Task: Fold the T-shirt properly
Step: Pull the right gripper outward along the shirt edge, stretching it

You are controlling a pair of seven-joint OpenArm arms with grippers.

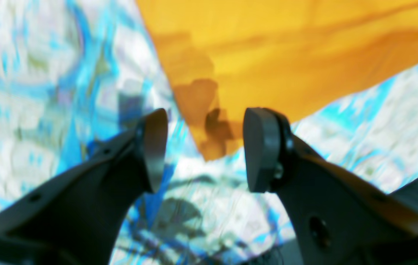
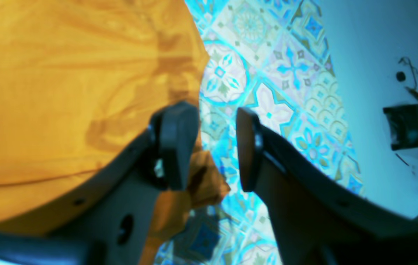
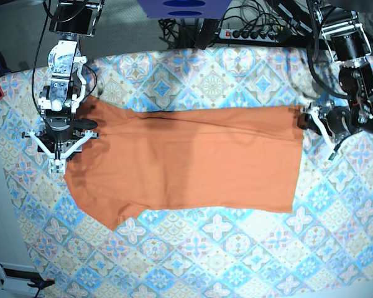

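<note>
Both arms extend over the patterned desk (image 3: 224, 261) from the top edge; each pincer, left (image 1: 205, 151) and right (image 2: 212, 147), stands open above the T-shirt (image 3: 186, 161).

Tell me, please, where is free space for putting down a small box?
Bare tablecloth lies below the T-shirt's lower edge, and above its upper edge between the arms. Both side edges are crowded by the arms' jaws.

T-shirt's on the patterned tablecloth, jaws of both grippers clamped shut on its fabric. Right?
Not the clamped part: both wrist views show the left gripper and right gripper with jaws apart, gripping nothing. The T-shirt is on the patterned tablecloth, as you say.
</note>
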